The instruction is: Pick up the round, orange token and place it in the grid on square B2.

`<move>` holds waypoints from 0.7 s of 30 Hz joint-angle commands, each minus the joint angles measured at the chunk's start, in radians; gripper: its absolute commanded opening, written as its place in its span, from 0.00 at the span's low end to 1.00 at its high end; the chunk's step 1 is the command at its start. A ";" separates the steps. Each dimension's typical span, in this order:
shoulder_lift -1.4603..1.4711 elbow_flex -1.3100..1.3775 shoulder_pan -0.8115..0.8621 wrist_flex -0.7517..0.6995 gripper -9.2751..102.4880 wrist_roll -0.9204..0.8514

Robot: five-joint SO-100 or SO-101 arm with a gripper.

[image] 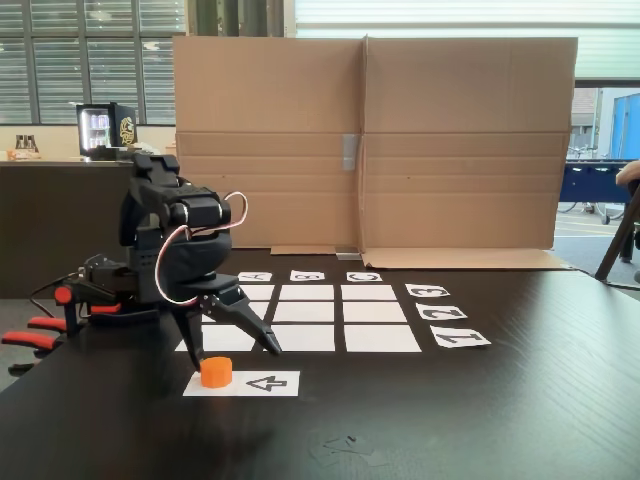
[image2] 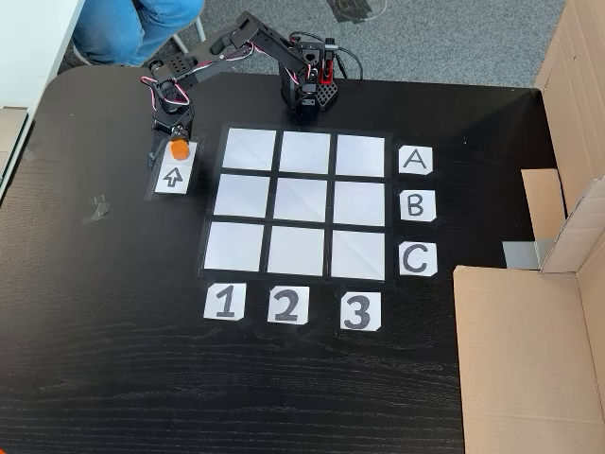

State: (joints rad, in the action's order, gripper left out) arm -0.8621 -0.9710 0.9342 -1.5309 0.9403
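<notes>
While the arm is reaching low over the dark table (image: pixel 480 420), items are lying as follows, left to right:

Gripper (image: pixel 232 347): spread wide, grasping nothing — fingers are straddling the air just above the token, one tip on each side.
Token (image: pixel 216 372): sitting upright on the end of the arrow strip (image: pixel 262 383), directly under the gripper; the arrow is pointing at it.
Token, in a fixed view from above (image2: pixel 179 148): lying outside the grid, left of its top-left rectangle.
Grid (image2: pixel 295 202): nine blank white rectangles, all lying bare.
Square B2 (image2: pixel 301 200): sitting unoccupied at centre — well apart from the token.
Letter cards (image2: pixel 417 205): lying right of the grid.
Cardboard screen (image: pixel 400 140): standing behind.
</notes>
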 commanded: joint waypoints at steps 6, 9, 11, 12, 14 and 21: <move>0.002 0.041 -0.012 0.035 0.08 0.011; 0.012 0.048 -0.009 0.037 0.08 0.012; 0.014 0.049 -0.006 0.037 0.08 0.015; 0.014 0.049 -0.006 0.037 0.08 0.015; -0.002 0.052 -0.003 0.037 0.08 0.015; -0.199 0.034 0.015 0.038 0.08 0.015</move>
State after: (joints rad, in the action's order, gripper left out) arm -0.9219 -0.9557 0.9327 -1.5018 0.9480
